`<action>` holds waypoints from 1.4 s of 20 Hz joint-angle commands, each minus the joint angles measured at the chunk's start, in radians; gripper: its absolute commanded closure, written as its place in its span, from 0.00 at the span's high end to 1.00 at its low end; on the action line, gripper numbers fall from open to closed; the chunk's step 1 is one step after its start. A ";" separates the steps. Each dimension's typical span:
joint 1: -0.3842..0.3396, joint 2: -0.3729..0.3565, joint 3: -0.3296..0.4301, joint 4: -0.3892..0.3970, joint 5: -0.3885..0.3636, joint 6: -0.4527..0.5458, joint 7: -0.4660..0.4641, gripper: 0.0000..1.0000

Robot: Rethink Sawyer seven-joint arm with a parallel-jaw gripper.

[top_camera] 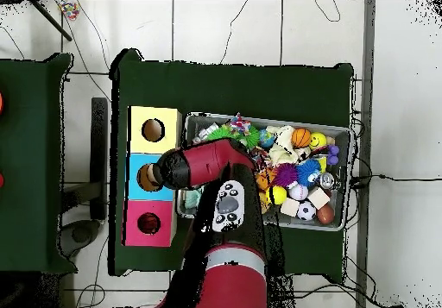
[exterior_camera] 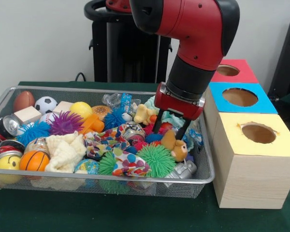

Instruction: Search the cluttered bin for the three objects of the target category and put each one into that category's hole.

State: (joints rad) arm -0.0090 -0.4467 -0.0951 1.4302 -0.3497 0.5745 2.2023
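The silver wire-mesh bin [exterior_camera: 203,180] sits on the green table, full of toys; it also shows in the overhead view [top_camera: 347,134]. My gripper [exterior_camera: 170,129] is open and low over the bin's right end, its fingers [exterior_camera: 183,131] apart. A small brown bear toy [exterior_camera: 177,146] lies just in front of and below the fingertips, apart from them. A yellow round toy with an orange part [exterior_camera: 83,112] lies at the back left; I cannot tell if it is the duck. No tiger shows. The red-topped box's hole [exterior_camera: 228,70] is the farthest on the right [top_camera: 148,223]. In the overhead view my arm hides the gripper.
Blue-topped [exterior_camera: 239,97] and yellow-topped [exterior_camera: 258,133] boxes stand nearer than the red one, beside the bin's right wall. Spiky pom balls [exterior_camera: 157,159], an orange basketball [exterior_camera: 34,161], a soccer ball [exterior_camera: 46,104], cans and cloth crowd the bin.
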 commanded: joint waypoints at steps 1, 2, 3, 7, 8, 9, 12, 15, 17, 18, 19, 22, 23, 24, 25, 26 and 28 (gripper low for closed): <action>-0.001 0.042 0.089 -0.059 0.031 0.118 -0.007 1.00; -0.002 0.042 0.092 -0.064 0.032 0.127 -0.014 1.00; -0.004 0.043 0.095 -0.070 0.032 0.135 -0.020 1.00; -0.011 0.049 0.110 -0.088 0.031 0.135 -0.034 1.00; -0.013 0.049 0.115 -0.091 0.030 0.136 -0.039 1.00; -0.016 0.050 0.119 -0.095 0.030 0.136 -0.044 1.00; -0.019 0.051 0.126 -0.103 0.025 0.137 -0.052 1.00; -0.018 0.059 0.128 -0.123 0.019 0.151 -0.057 1.00; -0.017 0.061 0.130 -0.130 0.016 0.154 -0.056 1.00; -0.017 0.058 0.130 -0.125 0.015 0.149 -0.052 1.00; -0.016 0.055 0.131 -0.120 0.014 0.144 -0.049 1.00; -0.023 0.052 0.145 -0.117 0.015 0.142 -0.055 0.00; -0.021 0.050 0.144 -0.115 0.009 0.131 -0.057 0.00; -0.019 0.049 0.143 -0.112 0.003 0.121 -0.058 0.00; -0.018 0.048 0.142 -0.109 -0.004 0.110 -0.059 0.00; -0.022 0.045 0.149 -0.102 -0.005 0.104 -0.067 0.00; -0.029 0.041 0.156 -0.091 -0.003 0.108 -0.076 0.00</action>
State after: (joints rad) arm -0.0097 -0.4347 -0.0470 1.3412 -0.3518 0.6445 2.2023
